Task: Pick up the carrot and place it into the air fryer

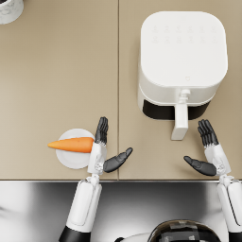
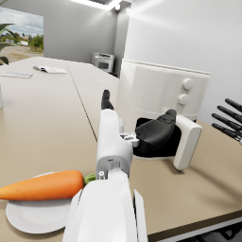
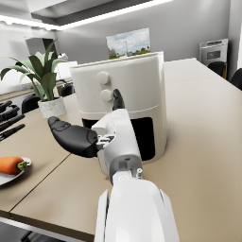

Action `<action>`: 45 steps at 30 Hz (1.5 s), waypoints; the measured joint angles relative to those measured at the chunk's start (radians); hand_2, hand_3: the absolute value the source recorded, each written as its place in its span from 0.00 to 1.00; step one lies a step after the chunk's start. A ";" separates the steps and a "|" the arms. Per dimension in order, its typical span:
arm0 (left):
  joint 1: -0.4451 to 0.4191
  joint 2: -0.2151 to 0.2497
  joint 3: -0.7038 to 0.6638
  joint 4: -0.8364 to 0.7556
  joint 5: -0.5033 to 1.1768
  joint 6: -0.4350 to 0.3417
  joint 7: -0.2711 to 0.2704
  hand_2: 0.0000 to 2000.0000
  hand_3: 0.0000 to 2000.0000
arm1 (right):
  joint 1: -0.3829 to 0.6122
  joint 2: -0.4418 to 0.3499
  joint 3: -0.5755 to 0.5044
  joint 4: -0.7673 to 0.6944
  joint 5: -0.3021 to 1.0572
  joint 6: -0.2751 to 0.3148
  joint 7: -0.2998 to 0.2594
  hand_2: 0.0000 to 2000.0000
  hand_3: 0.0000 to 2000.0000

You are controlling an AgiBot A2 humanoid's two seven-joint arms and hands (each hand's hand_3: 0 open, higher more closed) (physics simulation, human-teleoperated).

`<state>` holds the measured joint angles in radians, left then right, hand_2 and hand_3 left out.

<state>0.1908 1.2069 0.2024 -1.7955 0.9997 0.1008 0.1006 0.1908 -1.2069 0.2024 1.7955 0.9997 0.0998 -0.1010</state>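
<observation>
Air fryer (image 1: 182, 52) is showing smooth white plastic w/ a soft satin sheen; its handle (image 1: 180, 120) is looking like the same plastic. Table (image 1: 56, 71) is reading as matt beige laminate, smooth, w/ a thin seam. Plate (image 1: 71, 160) is looking glossy white, prob. ceramic. Carrot (image 1: 72, 144) is showing a smooth, slightly waxy orange skin. Left hand (image 1: 103, 153) & right hand (image 1: 208, 153) are pairing glossy white hard shell w/ matt black rubbery-looking fingers. Strip along the table's near edge (image 1: 142, 203) is gleaming like brushed metal.
</observation>
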 measured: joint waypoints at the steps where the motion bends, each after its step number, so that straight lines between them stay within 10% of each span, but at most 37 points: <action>1: 0.000 0.000 0.000 0.000 0.000 0.000 0.000 0.00 0.00 | 0.000 0.000 0.000 0.000 0.000 0.000 0.000 0.00 0.00; 18: 0.000 0.000 0.000 0.000 0.000 0.000 0.000 0.00 0.00 | 0.000 0.000 0.000 0.000 0.000 0.000 0.000 0.00 0.00; 24: 0.002 0.020 -0.036 0.006 0.000 -0.087 -0.087 0.00 0.00 | 0.006 -0.023 0.018 -0.029 0.000 -0.086 0.087 0.00 0.00; 33: -0.062 0.023 -0.142 -0.020 0.401 -0.100 -0.100 0.00 0.00 | 0.010 -0.054 0.069 -0.098 0.322 -0.099 0.100 0.00 0.00; 43: -0.047 0.040 -0.239 0.014 0.851 -0.101 -0.101 0.00 0.00 | 0.022 -0.087 0.054 -0.149 0.378 -0.100 0.101 0.00 0.00; 45: -0.040 0.042 -0.253 0.022 0.942 -0.244 -0.162 0.00 0.00 | 0.020 -0.091 0.050 -0.154 0.379 -0.100 0.101 0.00 0.00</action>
<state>0.1507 1.2494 -0.0507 -1.7730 1.9412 -0.1428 -0.0615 0.2105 -1.2974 0.2519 1.6415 1.3784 0.0000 0.0000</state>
